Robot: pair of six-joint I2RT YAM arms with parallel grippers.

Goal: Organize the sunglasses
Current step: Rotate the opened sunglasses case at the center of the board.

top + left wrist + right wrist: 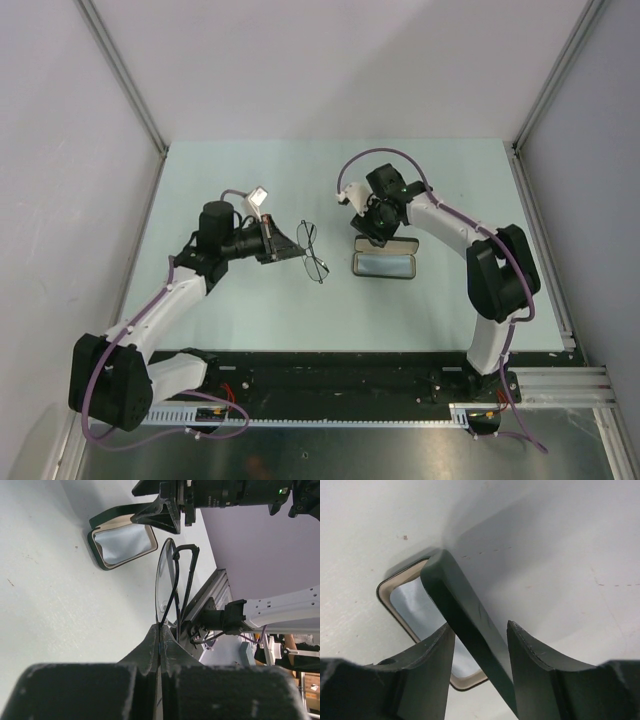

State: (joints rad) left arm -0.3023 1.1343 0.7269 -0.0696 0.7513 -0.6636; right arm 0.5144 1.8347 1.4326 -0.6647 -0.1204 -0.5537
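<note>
**Between the left fingers, the sunglasses; around the case lid, the right pair**

Pinched shut at the very tips, the left gripper [160, 630] holds the thin wire frame of the sunglasses [166, 585], with no gap between the pads. From there the glasses rise ahead of the fingertips, one lens nearly edge-on and the slim temple arms folded beside it. They are clear of the table [250, 300].

The top view shows what this one cannot. The sunglasses [314, 253] lie with their long axis crosswise to the line of the left gripper [290, 248], one lens farther from the arm bases and one nearer. The grip falls near the middle of the frame. Beyond them, on the side away from the left fingertips, sits the open case [356, 265], apart from the glasses.

The right gripper [480, 625] straddles the case's dark lid [465, 615], which stands up slantwise between its fingers [435, 665]. That finger lies against the lid. A sliver of table shows by the tip of the other finger, so I cannot tell whether the hold is firm. Past the fingertips, the pale blue cloth [412, 607] lines the case's tray. The left wrist view shows the same cloth [122, 542] and the right gripper [167, 517] at the lid's upper edge.
</note>
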